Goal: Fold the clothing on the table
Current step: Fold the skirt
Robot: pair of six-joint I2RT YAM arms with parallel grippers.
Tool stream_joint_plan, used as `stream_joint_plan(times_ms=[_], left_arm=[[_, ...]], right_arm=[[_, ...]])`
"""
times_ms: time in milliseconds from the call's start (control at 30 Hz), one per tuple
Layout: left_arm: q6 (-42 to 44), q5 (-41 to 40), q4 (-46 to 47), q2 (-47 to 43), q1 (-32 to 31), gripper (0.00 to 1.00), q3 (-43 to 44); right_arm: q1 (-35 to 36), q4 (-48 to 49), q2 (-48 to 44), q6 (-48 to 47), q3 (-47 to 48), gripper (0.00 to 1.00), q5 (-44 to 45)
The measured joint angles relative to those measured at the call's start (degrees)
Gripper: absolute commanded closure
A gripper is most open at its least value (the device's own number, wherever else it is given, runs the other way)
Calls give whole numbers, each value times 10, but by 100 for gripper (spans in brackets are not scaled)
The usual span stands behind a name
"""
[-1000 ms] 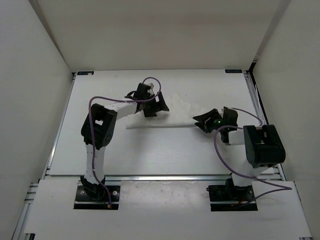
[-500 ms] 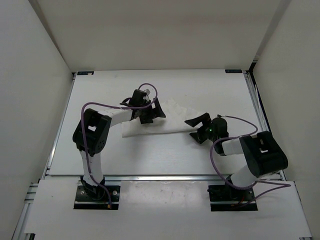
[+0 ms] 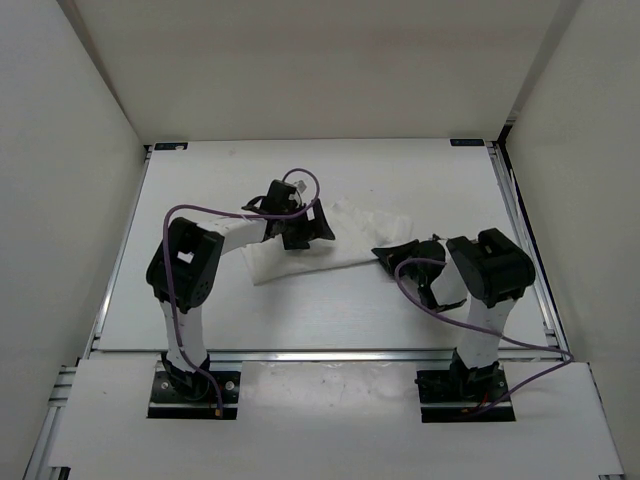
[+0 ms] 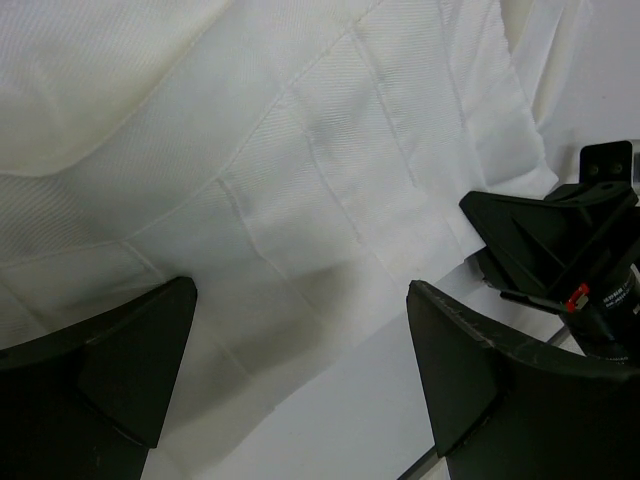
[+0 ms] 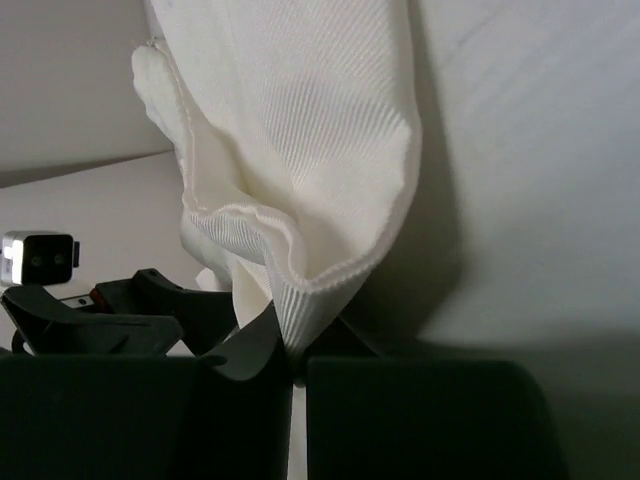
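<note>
Two arms reach in from the near edge of the white table (image 3: 300,315), and the clothing (image 3: 345,245) lies rumpled a little beyond its middle, stretched slantwise between them. At the left, the left gripper (image 3: 305,228) hangs over the cloth's left half with its jaws spread wide and nothing between them. From the left wrist, its two black fingers (image 4: 100,370) stand well apart above the fabric, whose crossing creases and fine weave show plainly. Below the hem there is a bare strip of tabletop. Whether those fingers touch the cloth cannot be told. A purple cable (image 3: 200,210) loops along that arm. Toward the right, the garment bunches up into soft folds and narrows to a point at the right gripper (image 3: 392,256). Its jaws are closed tight on the cloth's right edge. The right wrist view shows a doubled fold of ribbed white fabric pinched between the closed jaws and running out from them. Near the arm bases, a silver rail (image 3: 330,353) runs along the table's near edge.
</note>
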Motion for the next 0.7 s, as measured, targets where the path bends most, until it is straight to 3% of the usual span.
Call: stream_joint_plan(times_ms=[100,400,467,533,567,700], left_arm=[[-1,12,0,3,-7,1,2],[-21,20,-13,25,-36,1,37],[-24,17,-18,25,-43,14,40],[-21,9,-26,25,-47,88,43],[-14,0,-29,23,-47,100,43],[-16,-8,11,0,-34,100,11]], right_arm=[[-16,-10,-36,-26,-29,100,-8],[-36,-114,-258,-180,-43,100,-38],[-45,-142,-286,-200,-45,99,-44],[-59,-157,-299,-212,-56,100,-47],[-66,-164,-301,-216,-62,100,-47],[-79,-191,-301,-234,-79,100,-46]])
